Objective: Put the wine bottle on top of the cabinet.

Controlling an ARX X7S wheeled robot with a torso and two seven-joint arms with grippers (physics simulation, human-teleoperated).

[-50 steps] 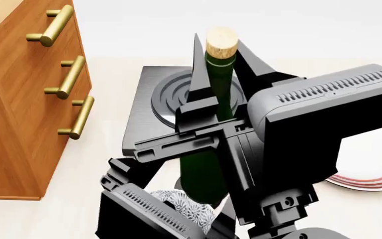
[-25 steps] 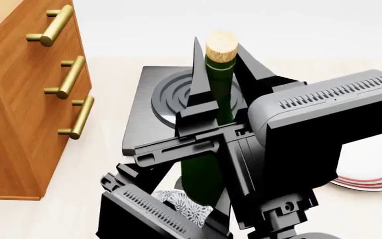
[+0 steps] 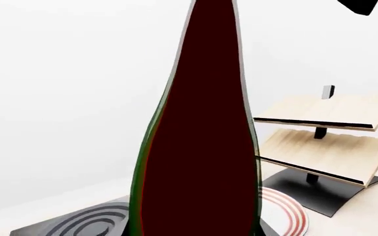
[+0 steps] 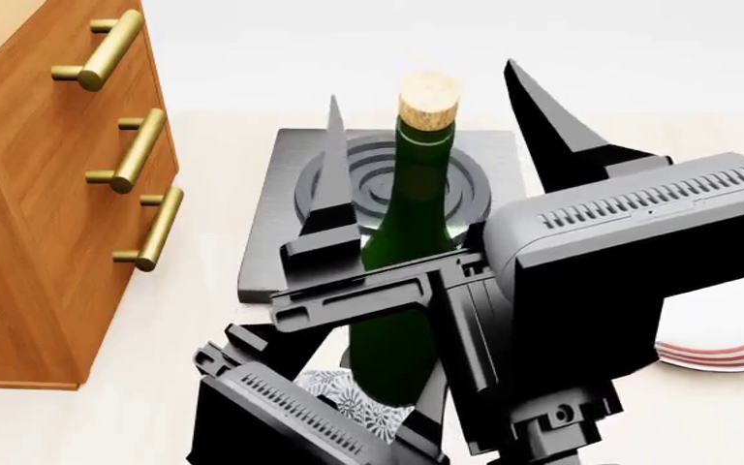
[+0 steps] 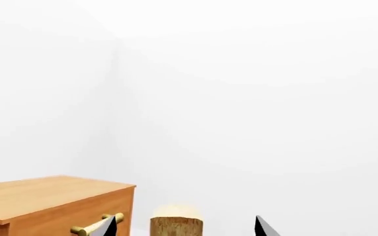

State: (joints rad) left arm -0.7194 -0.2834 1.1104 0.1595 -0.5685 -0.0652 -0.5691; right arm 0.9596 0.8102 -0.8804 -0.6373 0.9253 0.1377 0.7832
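Wine bottle (image 4: 405,252) is held upright in the air by the left gripper, right of the cabinet (image 4: 36,223). Right gripper (image 4: 430,131) is straddling its neck, spread wide, not touching. Right gripper has just let go of the neck; next, moving away.

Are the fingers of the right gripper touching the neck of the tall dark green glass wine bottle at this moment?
Apart. In the head view, the right gripper stands open: stove surface shows between each black finger and the neck of the dark green glass wine bottle.
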